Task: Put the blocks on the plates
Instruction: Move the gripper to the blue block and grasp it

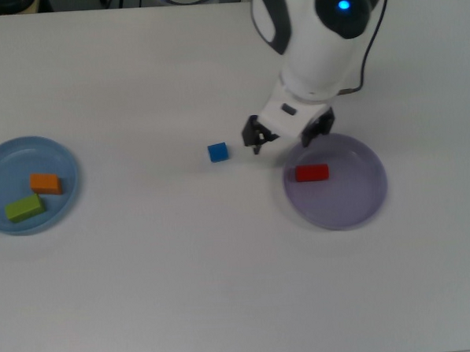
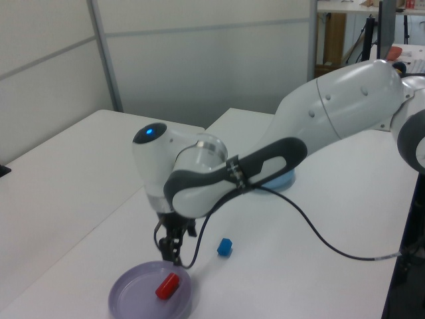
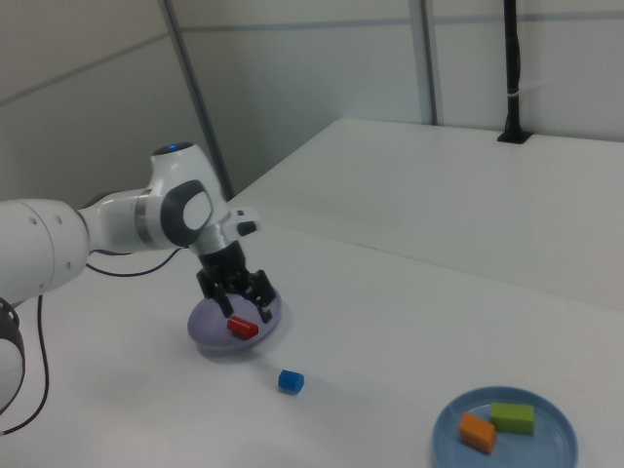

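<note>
Lying flat on lavender plate [image 1: 354,201], red block [image 1: 311,173] lengthwise left-right.

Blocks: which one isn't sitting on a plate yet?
The blue cube. It sits on the bare table; red, orange and green blocks all lie on plates.

This is a robotics lab or test room. A white robot arm [image 2: 319,126] with grey joint covers and a glowing blue status light stands on a broad, plain white table [image 1: 186,289]. A black cable [image 2: 312,232] trails from the arm across the table. Behind the table run pale grey partition panels [image 2: 199,60] with metal posts, and beyond the panels sits a cluttered wooden desk [image 2: 352,26].
</note>
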Motion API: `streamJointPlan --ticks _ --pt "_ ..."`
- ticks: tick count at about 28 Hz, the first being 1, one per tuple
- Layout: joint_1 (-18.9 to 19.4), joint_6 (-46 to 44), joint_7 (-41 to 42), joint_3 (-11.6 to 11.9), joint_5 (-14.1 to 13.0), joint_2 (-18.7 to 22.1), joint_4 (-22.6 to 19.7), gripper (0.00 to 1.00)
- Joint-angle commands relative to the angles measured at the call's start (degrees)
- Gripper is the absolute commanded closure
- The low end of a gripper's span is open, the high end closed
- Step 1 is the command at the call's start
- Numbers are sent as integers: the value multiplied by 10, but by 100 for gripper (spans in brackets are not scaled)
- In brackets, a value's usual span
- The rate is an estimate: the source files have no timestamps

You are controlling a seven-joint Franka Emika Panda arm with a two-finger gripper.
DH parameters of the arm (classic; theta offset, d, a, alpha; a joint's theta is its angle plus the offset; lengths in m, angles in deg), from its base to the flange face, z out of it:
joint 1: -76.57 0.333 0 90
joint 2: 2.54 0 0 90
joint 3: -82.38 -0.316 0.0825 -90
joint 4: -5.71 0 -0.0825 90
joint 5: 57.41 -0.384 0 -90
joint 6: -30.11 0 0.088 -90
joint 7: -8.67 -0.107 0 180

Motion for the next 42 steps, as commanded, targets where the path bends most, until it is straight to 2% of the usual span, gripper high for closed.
streamJointPlan --ticks 1,7,10,14,17,19,20,23,25,31,35,42 --pt "-30 -14 29 11 -4 23 -34 0" --pt "-59 -6 58 16 -4 18 -72 0" --pt "-62 3 61 16 2 -3 -74 0" --pt "-63 6 61 17 5 -6 -75 1" --pt "-63 6 62 18 9 -15 -75 20" --pt "-64 7 67 18 11 -16 -75 39" --pt "-65 7 73 18 11 -16 -74 61" --pt "-72 7 79 18 10 -16 -72 88" --pt "-72 7 86 18 10 -16 -72 100" --pt "-77 7 94 18 3 -14 -66 100" --pt "-76 6 93 12 -3 -12 -38 100" --pt "-51 20 82 10 -32 -13 -15 100"
